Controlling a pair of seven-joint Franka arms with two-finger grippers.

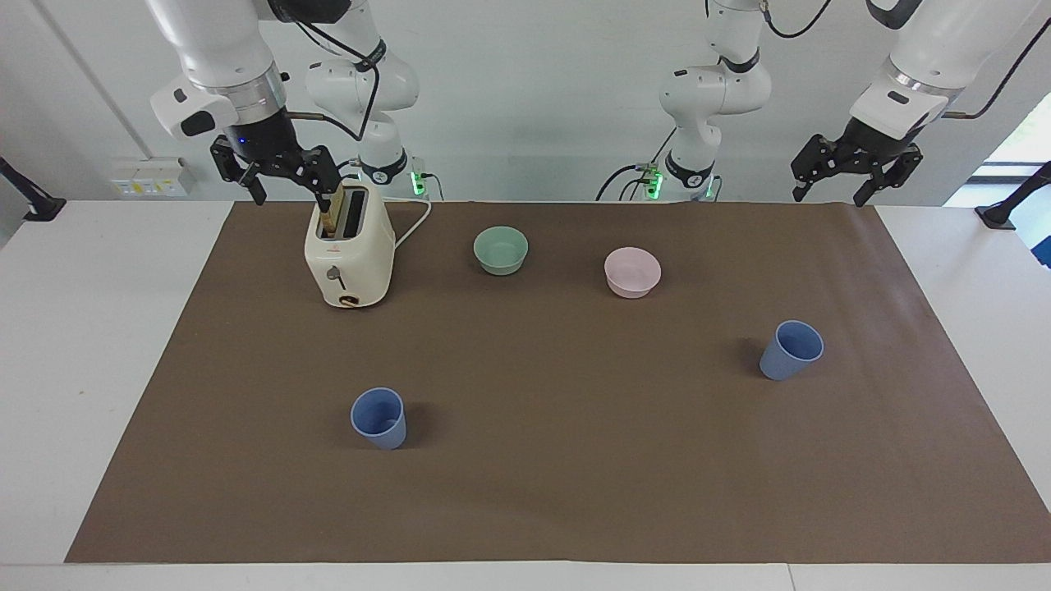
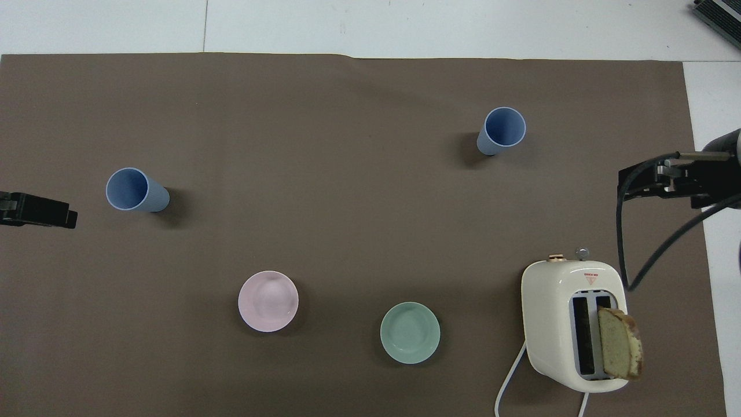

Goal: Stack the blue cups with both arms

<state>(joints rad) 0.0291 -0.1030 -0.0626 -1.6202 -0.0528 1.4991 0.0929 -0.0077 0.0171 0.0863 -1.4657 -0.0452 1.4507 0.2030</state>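
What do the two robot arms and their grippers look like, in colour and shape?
Both arms are white, rounded and jointed, with black joint caps and a grey ring at the wrist. The left gripper and the right gripper are black, with thin angular fingers. Black cables run along the arms.

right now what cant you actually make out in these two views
- Left gripper: overhead view shows only its tip, the rest cut off by the frame edge.
- Right gripper: overhead view, partly cut off at the edge.
- Bread slice in the toaster: facing view, right gripper overlaps it; it isn't touching the bread.
- Toaster's plug: the cord leaves the overhead frame.
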